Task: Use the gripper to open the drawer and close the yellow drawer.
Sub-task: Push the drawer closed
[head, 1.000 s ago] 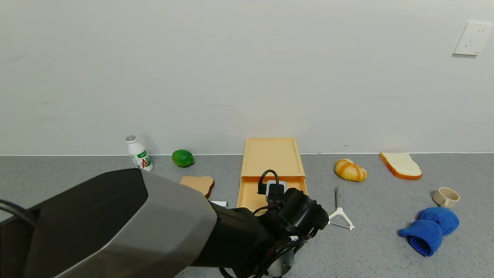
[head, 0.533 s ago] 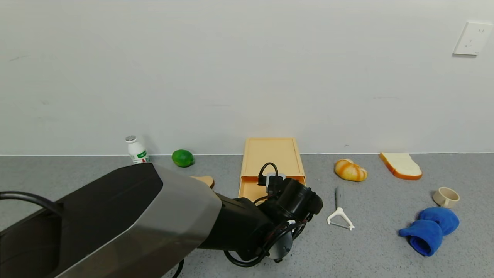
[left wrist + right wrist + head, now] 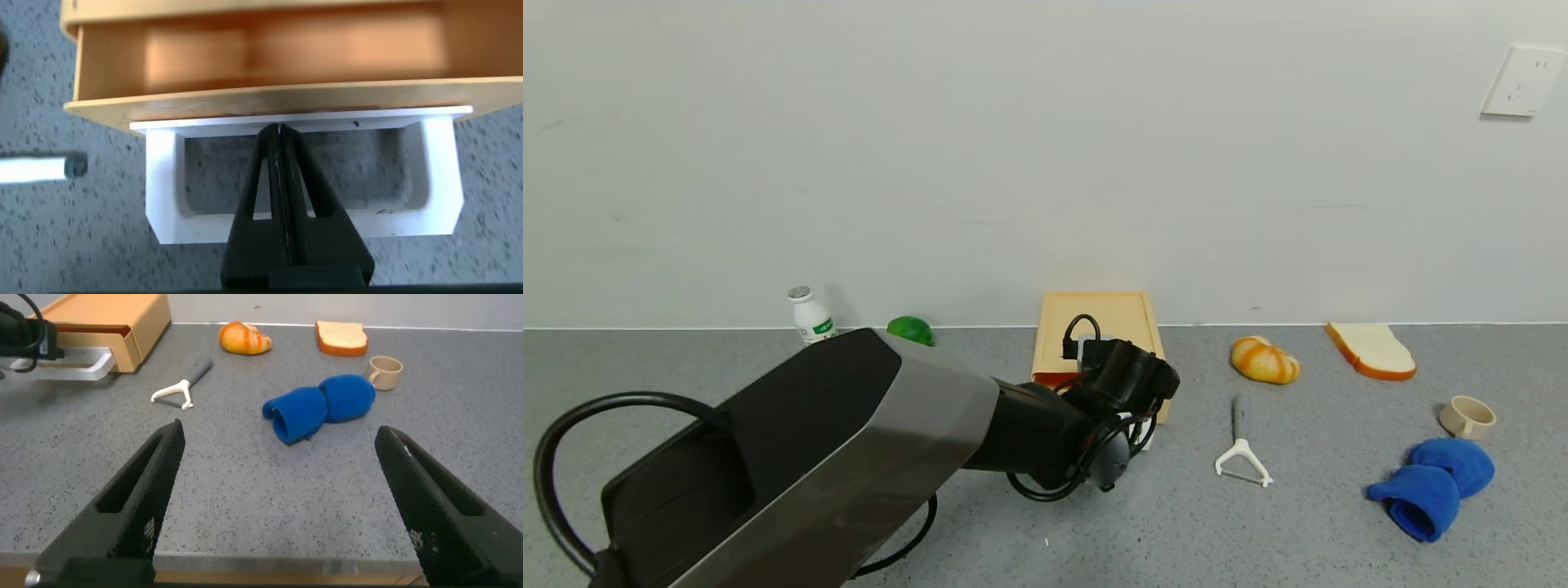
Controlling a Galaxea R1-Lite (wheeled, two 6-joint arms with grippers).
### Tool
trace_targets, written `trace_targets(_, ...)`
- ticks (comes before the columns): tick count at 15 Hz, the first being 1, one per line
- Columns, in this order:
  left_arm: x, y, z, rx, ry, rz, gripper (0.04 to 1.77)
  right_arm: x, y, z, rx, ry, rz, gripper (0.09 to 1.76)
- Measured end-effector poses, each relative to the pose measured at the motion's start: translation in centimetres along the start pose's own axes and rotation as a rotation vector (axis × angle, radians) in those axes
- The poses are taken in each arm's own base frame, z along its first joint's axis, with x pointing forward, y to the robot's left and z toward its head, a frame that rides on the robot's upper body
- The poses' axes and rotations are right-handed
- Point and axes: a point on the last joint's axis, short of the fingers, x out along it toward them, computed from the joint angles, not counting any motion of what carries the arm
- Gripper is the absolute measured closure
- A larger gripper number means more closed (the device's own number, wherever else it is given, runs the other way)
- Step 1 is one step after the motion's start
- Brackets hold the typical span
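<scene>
The pale yellow drawer unit (image 3: 1094, 322) stands against the wall at mid-table. In the left wrist view its tray (image 3: 261, 61) is still out a little, and the white loop handle (image 3: 163, 188) is on its front. My left gripper (image 3: 280, 131) is shut and empty. Its closed fingers lie over the handle loop, with the tips against the handle bar at the tray front. In the head view the black hand (image 3: 1125, 382) hides the tray front. My right gripper (image 3: 279, 431) is open and empty, low over the near right of the table.
A white bottle (image 3: 810, 320) and a lime (image 3: 913, 327) are left of the drawer. A peeler (image 3: 1240, 457), bread roll (image 3: 1264, 359), bread slice (image 3: 1372, 349), cup (image 3: 1467, 416) and blue cloth (image 3: 1433, 486) lie to the right. A white pen (image 3: 37, 168) lies beside the handle.
My left arm has moved toward the wall with the gripper against the drawer front. The tray has slid from well open to nearly in.
</scene>
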Motion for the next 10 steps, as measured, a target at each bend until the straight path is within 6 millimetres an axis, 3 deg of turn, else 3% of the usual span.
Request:
trace_targets(4, 1.6, -0.1, 1.0, -0.001, -0.027, 0.008, 1.70, 0.0, 0.0, 0.0, 0.000, 0.000, 0.000, 0.14)
trace_targets(10, 2.5, -0.3, 1.3, 0.003, -0.034, -0.005, 1.70, 0.0, 0.0, 0.0, 0.000, 0.000, 0.000, 0.14)
